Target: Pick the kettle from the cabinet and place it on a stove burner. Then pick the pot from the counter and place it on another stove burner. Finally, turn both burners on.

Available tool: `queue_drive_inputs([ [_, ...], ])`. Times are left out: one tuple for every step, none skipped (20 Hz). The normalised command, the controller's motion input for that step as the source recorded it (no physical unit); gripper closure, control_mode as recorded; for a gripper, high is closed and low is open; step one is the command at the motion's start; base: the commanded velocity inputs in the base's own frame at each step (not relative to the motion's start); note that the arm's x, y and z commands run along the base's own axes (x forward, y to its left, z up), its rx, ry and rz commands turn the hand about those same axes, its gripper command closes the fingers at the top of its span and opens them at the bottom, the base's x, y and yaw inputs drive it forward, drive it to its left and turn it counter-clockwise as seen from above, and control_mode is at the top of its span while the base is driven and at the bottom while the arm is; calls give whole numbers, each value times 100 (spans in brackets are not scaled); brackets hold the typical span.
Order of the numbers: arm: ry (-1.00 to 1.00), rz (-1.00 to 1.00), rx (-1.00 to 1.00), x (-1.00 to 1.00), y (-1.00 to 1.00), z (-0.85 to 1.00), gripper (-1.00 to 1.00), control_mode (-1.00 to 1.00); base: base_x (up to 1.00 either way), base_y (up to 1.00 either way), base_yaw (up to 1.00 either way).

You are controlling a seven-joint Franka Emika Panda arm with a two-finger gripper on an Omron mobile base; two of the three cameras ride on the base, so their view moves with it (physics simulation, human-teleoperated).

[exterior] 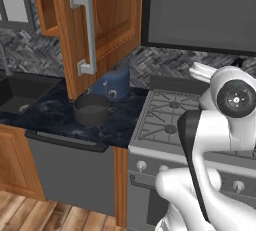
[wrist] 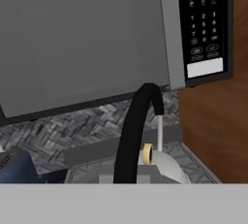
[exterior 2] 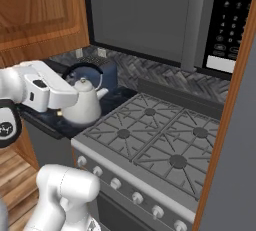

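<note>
1. The white kettle (exterior 2: 84, 106) is up in the air, at the front of the stove (exterior 2: 150, 140).
2. The gripper (exterior 2: 70, 96) is squeezed tight on the kettle's thin black handle (wrist: 135, 131) — the handle curves up right in front of the hand camera.
3. The dark grey pot (exterior: 92, 110) sits on the counter, just in front of the blue toaster (exterior: 114, 82).
4. The wooden cabinet door (exterior: 100, 25) hangs open above the counter.
5. The stove's grey grates are bare — a grey microwave (exterior 2: 150, 15) hangs above them.
</note>
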Motion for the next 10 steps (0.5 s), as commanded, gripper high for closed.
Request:
queue_drive_inputs([
  [0,0,0,30,-14,-19,100,-100,0,0,0],
  [-1,0,0,33,-13,-26,100,-100,0,0,0],
  [-3,0,0,36,-7,-29,100,-100,0,0,0],
  [-4,0,0,41,-8,-34,100,-100,0,0,0],
  [-5,0,0,44,-4,-31,100,-100,0,0,0],
  [-6,0,0,42,-4,-32,100,-100,0,0,0],
  [-6,0,-1,41,-5,-30,100,-100,0,0,0],
  [-5,0,0,43,0,-25,100,-100,0,0,0],
  [-5,0,0,38,0,-25,100,-100,0,0,0],
  [-5,0,0,36,0,-21,100,-100,0,0,0],
])
